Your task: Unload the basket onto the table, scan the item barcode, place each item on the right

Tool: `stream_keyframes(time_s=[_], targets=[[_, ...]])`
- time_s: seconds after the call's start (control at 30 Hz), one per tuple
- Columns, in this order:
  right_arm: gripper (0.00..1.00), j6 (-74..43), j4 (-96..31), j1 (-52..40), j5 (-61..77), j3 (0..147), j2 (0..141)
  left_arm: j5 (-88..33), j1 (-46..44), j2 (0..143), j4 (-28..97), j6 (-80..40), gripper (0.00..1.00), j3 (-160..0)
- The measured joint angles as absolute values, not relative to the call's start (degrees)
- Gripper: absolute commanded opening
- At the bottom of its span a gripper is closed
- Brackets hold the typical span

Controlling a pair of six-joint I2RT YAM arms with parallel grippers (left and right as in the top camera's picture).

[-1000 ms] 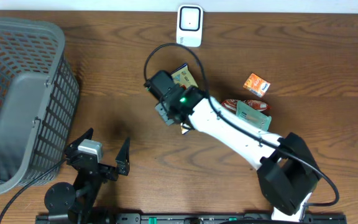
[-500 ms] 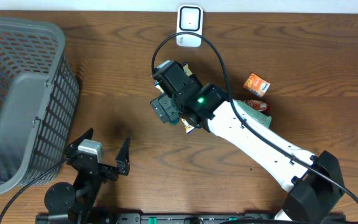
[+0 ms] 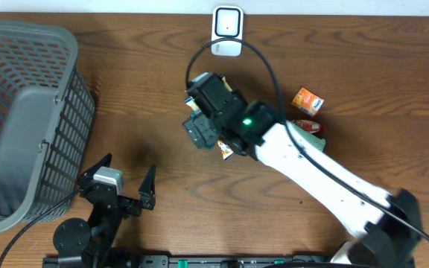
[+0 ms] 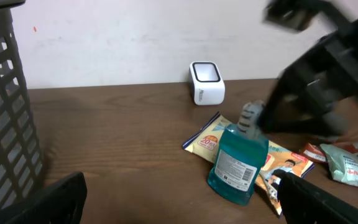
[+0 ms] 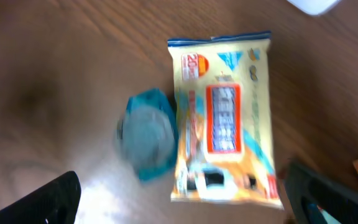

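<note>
Landmark for all positions: the white box-shaped barcode scanner at the far edge of the brown wooden table.

- Task item: you have the teal translucent plastic bottle standing upright on the table. It is on the arms' side of the scanner, near it and a little to the left in the overhead view. Its white label faces the left wrist camera; the print is too small to tell whether a barcode is on it.
- The flat yellow packet with blue edging lies face up on the arms' side of the scanner. The bottle is against one of its long edges. You cannot tell from these views whether the bottle's base rests on the packet.
- Right gripper: it hangs above the bottle and packet, on the arms' side of the scanner. Its jaws are spread wide, with the bottle top and packet seen below between the fingers. Neither finger touches them, and nothing is held.
- Left gripper: well away from the scanner, raised by its own base. Its jaws are wide apart and empty.
- Grey plastic lattice basket: far to the left of the scanner.
- Small orange carton: right of the scanner, a little toward the arms. A pale green pouch lies further toward the arms from the carton.
</note>
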State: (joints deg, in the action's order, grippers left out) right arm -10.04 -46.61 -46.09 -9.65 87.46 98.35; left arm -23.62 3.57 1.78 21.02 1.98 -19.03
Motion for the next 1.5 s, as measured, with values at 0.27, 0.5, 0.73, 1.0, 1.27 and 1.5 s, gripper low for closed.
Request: stream_keyframes(time_s=[0.27, 0.5, 0.73, 1.0, 1.27, 1.5], targets=[[0.99, -12.45, -45.65, -46.76, -11.44, 84.05, 80.86, -23.62, 3.57, 1.78, 20.99, 1.98, 0.98, -19.03], [0.99, -14.46, -21.43, -48.16, -17.8, 65.1, 80.53, -23.62, 3.57, 1.78, 21.02, 1.98, 0.98, -19.03], [0.99, -15.0, -9.89, -48.25, -15.7, 57.06, 84.27, -23.62, 3.57, 1.78, 21.04, 1.98, 0.98, -19.03], [0.99, -11.22, -6.98, -48.25, -10.63, 57.17, 84.01, -23.59, 3.57, 1.78, 21.02, 1.98, 0.98, -19.03], [0.99, -7.44, 0.89, -48.25, -8.8, 57.28, 91.31, -23.59, 3.57, 1.78, 21.04, 1.98, 0.98, -19.03], [0.99, -6.02, 6.98, -48.25, -11.9, 57.28, 97.17, -23.62, 3.57, 1.78, 21.02, 1.98, 0.98, -19.03]])
